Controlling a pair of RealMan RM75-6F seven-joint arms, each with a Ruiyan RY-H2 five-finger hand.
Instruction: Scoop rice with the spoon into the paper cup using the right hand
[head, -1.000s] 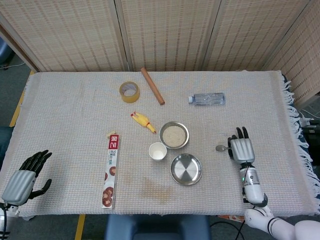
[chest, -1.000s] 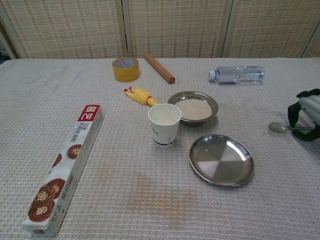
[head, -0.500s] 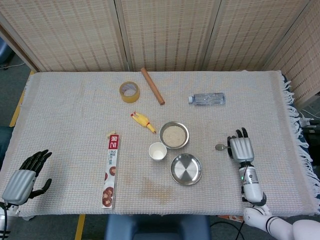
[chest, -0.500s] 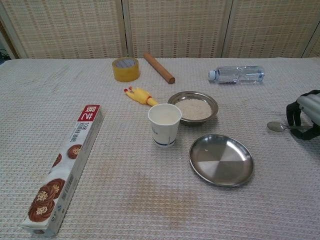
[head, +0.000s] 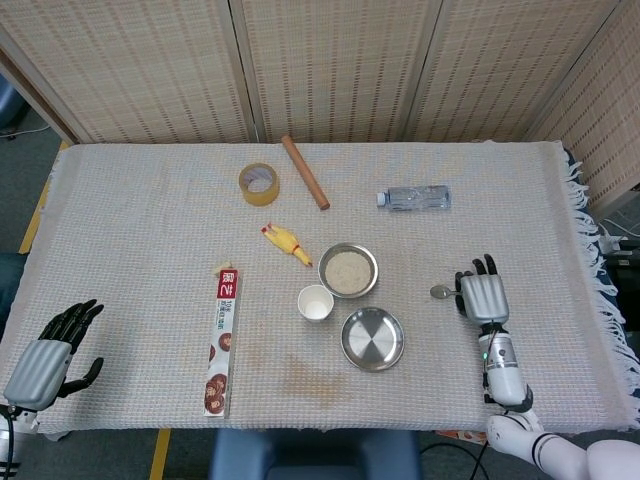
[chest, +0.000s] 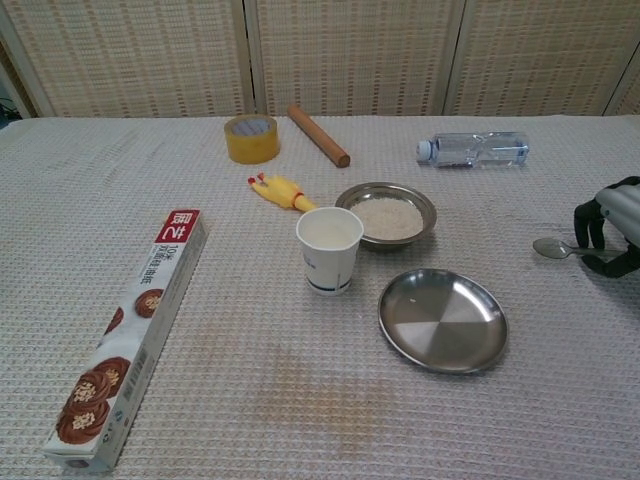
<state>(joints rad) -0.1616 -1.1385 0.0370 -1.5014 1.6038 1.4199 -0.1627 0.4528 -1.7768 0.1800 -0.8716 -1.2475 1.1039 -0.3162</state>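
Head view shows a long foil-style box (head: 222, 342) lying flat on the woven table cloth (head: 130, 220), its red end panel printed with white characters too small to read and round brown biscuits pictured along its side; in the chest view the number 10 can be made out on the top face. The paper cup (chest: 328, 249) stands upright just in front of the rice bowl (chest: 386, 214), white with a small dark mark low on its wall, and nothing can be seen inside it. The bowl, a shallow steel dish, holds a flat layer of white rice. Near the cup, to its right, sits an empty steel plate (chest: 442, 320). A clear water bottle (chest: 472, 149) lies on its side further back. The spoon (chest: 552, 247) lies at the right side of the table, bowl end pointing toward the rice, its handle under the fingers of the right hand (chest: 612, 226), which are curled down over it; whether they actually clamp it cannot be told. The left hand (head: 48, 347) hovers above the near left corner, fingers apart, holding nothing.
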